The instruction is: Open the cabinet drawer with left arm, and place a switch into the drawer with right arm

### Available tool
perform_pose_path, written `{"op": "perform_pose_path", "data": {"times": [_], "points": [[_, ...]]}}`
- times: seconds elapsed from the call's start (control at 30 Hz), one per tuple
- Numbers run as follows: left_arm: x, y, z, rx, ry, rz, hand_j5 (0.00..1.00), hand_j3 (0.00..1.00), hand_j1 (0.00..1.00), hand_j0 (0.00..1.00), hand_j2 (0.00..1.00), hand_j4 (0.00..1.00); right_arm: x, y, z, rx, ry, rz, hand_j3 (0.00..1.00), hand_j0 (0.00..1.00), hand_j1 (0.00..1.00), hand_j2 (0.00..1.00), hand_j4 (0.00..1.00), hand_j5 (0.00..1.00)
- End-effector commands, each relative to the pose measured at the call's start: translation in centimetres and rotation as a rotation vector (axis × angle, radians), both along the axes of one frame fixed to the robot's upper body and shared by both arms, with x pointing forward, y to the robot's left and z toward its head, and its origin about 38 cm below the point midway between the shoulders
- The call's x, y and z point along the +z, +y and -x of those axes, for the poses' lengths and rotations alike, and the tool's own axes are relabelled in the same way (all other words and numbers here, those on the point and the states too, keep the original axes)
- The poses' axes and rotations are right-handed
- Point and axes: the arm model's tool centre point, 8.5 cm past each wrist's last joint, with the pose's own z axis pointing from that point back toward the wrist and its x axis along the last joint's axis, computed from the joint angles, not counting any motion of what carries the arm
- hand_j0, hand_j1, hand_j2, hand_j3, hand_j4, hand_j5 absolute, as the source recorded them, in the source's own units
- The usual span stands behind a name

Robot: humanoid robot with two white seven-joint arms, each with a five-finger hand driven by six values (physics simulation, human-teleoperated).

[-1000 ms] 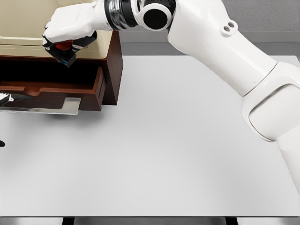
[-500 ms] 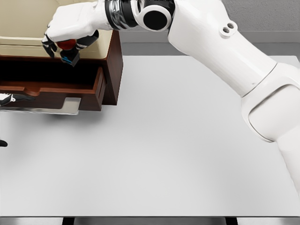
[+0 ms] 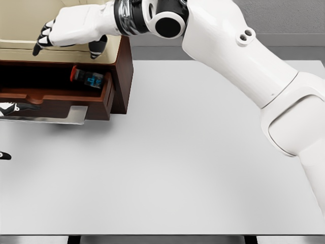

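**Switch in open drawer, right hand spread above**

Right hand [image 3: 71,28], fingers [image 3: 43,39] splayed and holding nothing, poised over the cabinet [image 3: 124,71]. Directly below and slightly right of the palm: one switch [image 3: 86,79], red-capped, long axis roughly left-to-right, lying within the pulled-out drawer [image 3: 56,99] near its right wall. Left hand [image 3: 12,108] at the picture's left edge by the drawer front, grip indeterminate. Count: one switch, one drawer, one cabinet, two hands. Likely next: right-arm withdrawal upward, clear of the drawer.
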Motion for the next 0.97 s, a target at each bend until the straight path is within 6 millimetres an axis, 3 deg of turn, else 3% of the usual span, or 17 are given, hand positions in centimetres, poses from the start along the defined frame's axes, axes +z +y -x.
{"op": "perform_pose_path", "data": {"times": [0.0, 0.1, 0.17, 0.2, 0.23, 0.3, 0.37, 0.4, 0.47, 0.5, 0.57, 0.6, 0.73, 0.83, 0.93], "points": [[0.0, 0.0, 0.0, 0.005, 0.0, 0.006, 1.0, 1.0, 1.0, 1.0, 1.0, 1.0, 0.5, 0.3, 0.4, 0.019, -0.013, -0.039, 1.0, 1.0, 1.0, 1.0, 1.0, 1.0], [0.1, 0.0, -0.1, 0.003, -0.001, 0.007, 1.0, 1.0, 1.0, 1.0, 1.0, 1.0, 1.1, 1.0, 1.5, 0.057, -0.036, -0.068, 1.0, 1.0, 1.0, 1.0, 1.0, 1.0], [0.2, -0.1, -0.1, 0.001, -0.006, 0.007, 1.0, 1.0, 1.0, 1.0, 1.0, 1.0, 2.5, 2.9, 5.6, 0.192, -0.092, -0.082, 1.0, 1.0, 1.0, 1.0, 1.0, 1.0], [0.3, -0.2, -0.1, -0.003, -0.008, 0.006, 1.0, 1.0, 1.0, 1.0, 1.0, 1.0, 3.5, 0.9, 6.6, 0.218, -0.138, -0.088, 1.0, 1.0, 1.0, 1.0, 1.0, 1.0], [1.1, -0.6, -0.4, -0.014, -0.033, 0.01, 1.0, 1.0, 1.0, 1.0, 1.0, 1.0, 4.4, -2.7, 7.3, 0.226, -0.186, -0.089, 1.0, 1.0, 1.0, 1.0, 1.0, 1.0], [0.8, -1.3, -0.7, -0.03, -0.047, 0.039, 1.0, 1.0, 1.0, 1.0, 1.0, 1.0, 6.2, -12.1, 8.3, 0.178, -0.2, -0.122, 1.0, 1.0, 1.0, 1.0, 1.0, 1.0], [0.2, -2.0, -1.0, -0.044, -0.05, 0.072, 1.0, 1.0, 1.0, 1.0, 1.0, 1.0, 6.7, -20.0, 7.1, 0.039, -0.128, -0.171, 1.0, 1.0, 1.0, 1.0, 1.0, 1.0], [1.1, -2.1, -1.3, -0.047, -0.079, 0.07, 1.0, 1.0, 1.0, 1.0, 1.0, 1.0, 6.6, -23.9, 6.7, -0.045, -0.087, -0.203, 1.0, 1.0, 1.0, 1.0, 1.0, 1.0], [2.0, -2.3, -1.6, -0.06, -0.107, 0.065, 1.0, 1.0, 1.0, 1.0, 1.0, 1.0, 2.5, -30.6, 5.9, -0.22, 0.002, -0.161, 1.0, 1.0, 1.0, 1.0, 1.0, 1.0], [2.1, -2.9, -2.0, -0.075, -0.133, 0.081, 1.0, 1.0, 1.0, 1.0, 1.0, 1.0, 1.3, -32.3, 6.0, -0.262, 0.029, -0.151, 1.0, 1.0, 1.0, 1.0, 1.0, 1.0], [1.9, -4.9, -3.0, -0.12, -0.215, 0.131, 1.0, 1.0, 1.0, 1.0, 1.0, 1.0, -1.8, -33.3, 5.5, -0.301, 0.102, -0.111, 1.0, 1.0, 1.0, 1.0, 1.0, 1.0], [2.7, -5.2, -3.3, -0.131, -0.249, 0.123, 1.0, 1.0, 1.0, 1.0, 1.0, 1.0, -2.8, -33.7, 5.4, -0.314, 0.126, -0.093, 1.0, 1.0, 1.0, 1.0, 1.0, 1.0], [3.6, -5.9, -3.9, -0.15, -0.294, 0.142, 1.0, 1.0, 1.0, 1.0, 1.0, 1.0, -3.2, -33.9, 4.8, -0.332, 0.132, -0.086, 1.0, 1.0, 1.0, 1.0, 1.0, 1.0], [2.5, -7.1, -4.1, -0.182, -0.298, 0.142, 1.0, 1.0, 1.0, 1.0, 1.0, 1.0, -4.2, -34.1, 4.8, -0.34, 0.153, -0.066, 1.0, 1.0, 1.0, 1.0, 1.0, 1.0], [2.1, -7.7, -4.2, -0.196, -0.31, 0.139, 1.0, 1.0, 1.0, 1.0, 1.0, 1.0, -5.1, -34.5, 3.1, -0.382, 0.174, -0.072, 1.0, 1.0, 1.0, 1.0, 1.0, 1.0]]}}
